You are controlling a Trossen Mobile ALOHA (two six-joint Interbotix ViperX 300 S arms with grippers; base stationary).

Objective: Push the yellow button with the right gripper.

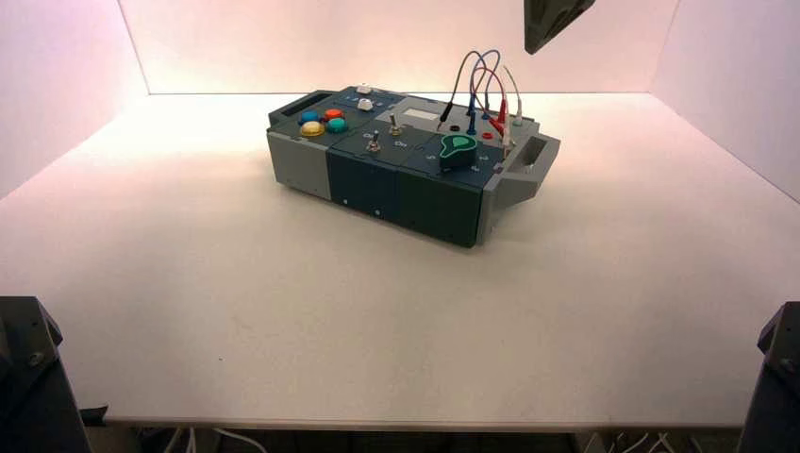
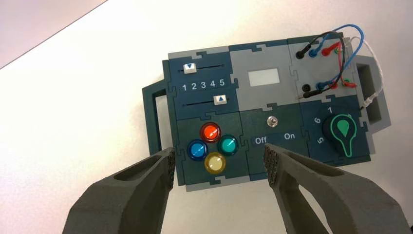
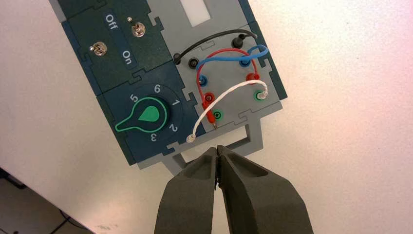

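Hovering closed right tool (image 3: 217, 157) above box's handle end, yellow button (image 2: 215, 163) untouched

Yellow btn (image 2: 215, 163), blue btn (image 2: 197, 150), orange-red btn (image 2: 211, 132), teal btn (image 2: 227, 145), green knob (image 2: 343, 132), dk teal-grey box (image 2: 209, 110)

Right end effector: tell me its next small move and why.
Probably carry the right end effector across the box toward its left end, to a spot above the yellow button. It is shut, which suits pushing, but it hangs over the wired end by the handle, with the green knob between it and the button.
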